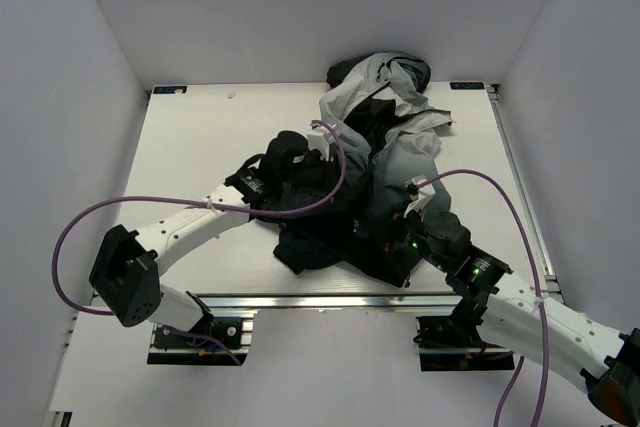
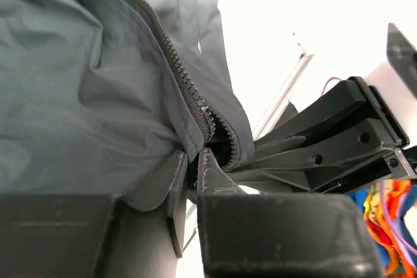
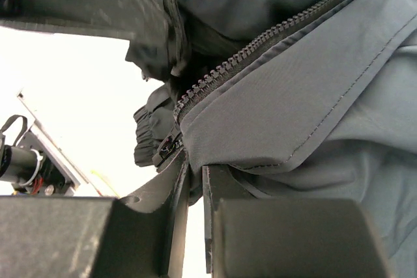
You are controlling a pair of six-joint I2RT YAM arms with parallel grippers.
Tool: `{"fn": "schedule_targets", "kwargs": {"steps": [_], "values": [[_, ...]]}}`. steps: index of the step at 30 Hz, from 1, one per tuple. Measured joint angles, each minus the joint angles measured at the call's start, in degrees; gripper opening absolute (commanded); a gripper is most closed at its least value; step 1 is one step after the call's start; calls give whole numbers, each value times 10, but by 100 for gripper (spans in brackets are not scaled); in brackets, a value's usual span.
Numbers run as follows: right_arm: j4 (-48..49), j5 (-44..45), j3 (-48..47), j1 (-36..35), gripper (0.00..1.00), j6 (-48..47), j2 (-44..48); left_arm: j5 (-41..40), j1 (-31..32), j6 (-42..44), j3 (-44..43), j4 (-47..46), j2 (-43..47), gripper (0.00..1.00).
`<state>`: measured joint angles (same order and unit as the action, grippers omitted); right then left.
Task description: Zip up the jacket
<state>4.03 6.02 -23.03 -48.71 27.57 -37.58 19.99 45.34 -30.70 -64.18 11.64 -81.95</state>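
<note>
The jacket (image 1: 385,162) lies crumpled on the white table, light grey at the back, dark charcoal near the front. My left gripper (image 1: 300,169) is shut on the jacket's front edge by the zipper teeth (image 2: 179,73); the grey fabric (image 2: 78,96) fills the left wrist view, pinched at my gripper (image 2: 195,155). My right gripper (image 1: 395,237) is shut on the other front edge (image 3: 287,102), pinched at my gripper (image 3: 194,164). The zipper slider (image 3: 168,148) hangs just left of the fingers, below the teeth (image 3: 260,40).
White walls box in the table (image 1: 190,157) on three sides. An aluminium rail (image 1: 330,300) runs along the near edge between the arm bases. Purple cables (image 1: 330,162) loop over both arms. The right arm's body (image 2: 332,141) shows in the left wrist view.
</note>
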Motion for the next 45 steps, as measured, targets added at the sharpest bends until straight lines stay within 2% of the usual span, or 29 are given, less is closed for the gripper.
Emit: {"fn": "schedule_targets", "kwargs": {"steps": [8, 13, 17, 23, 30, 37, 45], "values": [[5, 14, 0, 0, 0, -17, 24, 151, -56, -12, 75, -107, 0, 0], [33, 9, 7, 3, 0, -42, 45, 205, -59, -9, 75, -132, -3, 0], [44, -7, 1, 3, 0, -63, 13, 230, -63, -7, 70, -143, -20, 0], [46, 23, -28, 3, 0, -66, -66, 246, -65, 5, 59, -143, -31, 0], [94, 74, -28, 13, 0, -47, -69, 249, -65, 26, 57, -118, -27, 0], [86, 56, -43, 15, 0, -65, -47, 209, -65, 33, 53, -80, -6, 0], [48, -16, -43, 15, 0, -93, -7, 184, -66, 33, 10, -60, 0, 0]]}}
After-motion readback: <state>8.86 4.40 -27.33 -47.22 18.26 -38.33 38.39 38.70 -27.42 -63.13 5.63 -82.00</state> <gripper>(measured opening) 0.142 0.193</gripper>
